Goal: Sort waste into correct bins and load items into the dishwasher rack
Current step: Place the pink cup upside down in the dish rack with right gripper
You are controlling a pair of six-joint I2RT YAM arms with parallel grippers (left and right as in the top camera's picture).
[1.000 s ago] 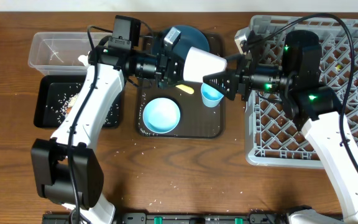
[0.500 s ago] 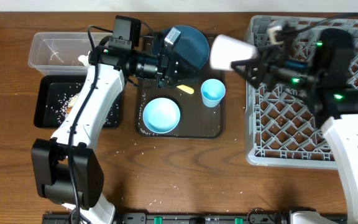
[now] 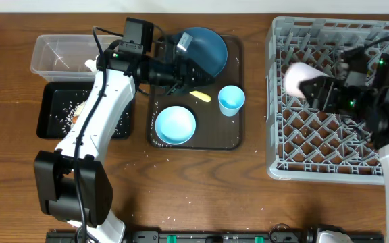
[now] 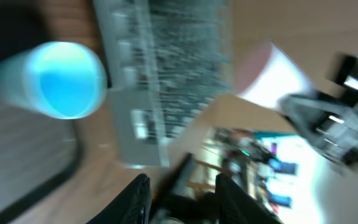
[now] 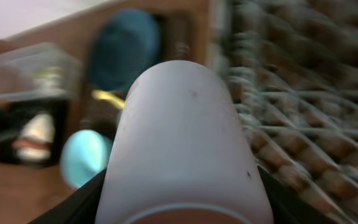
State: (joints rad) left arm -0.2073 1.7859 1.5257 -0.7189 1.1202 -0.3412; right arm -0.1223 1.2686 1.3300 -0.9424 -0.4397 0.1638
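Note:
My right gripper is shut on the pink cup, held on its side above the left part of the grey dishwasher rack. In the right wrist view the pink cup fills the space between the fingers. My left gripper hovers over the brown serving tray, open, with nothing between its fingers. On that tray sit the dark blue bowl, the light blue bowl, the light blue cup and the yellow spoon.
At the far left stand the clear tub, with crumpled white paper inside, and the black tray, scattered with rice. A few grains lie on the wooden table by the serving tray.
The right gripper has carried the pink cup from above the serving tray rightward to over the rack. The left gripper has let go of it and stayed above the tray.

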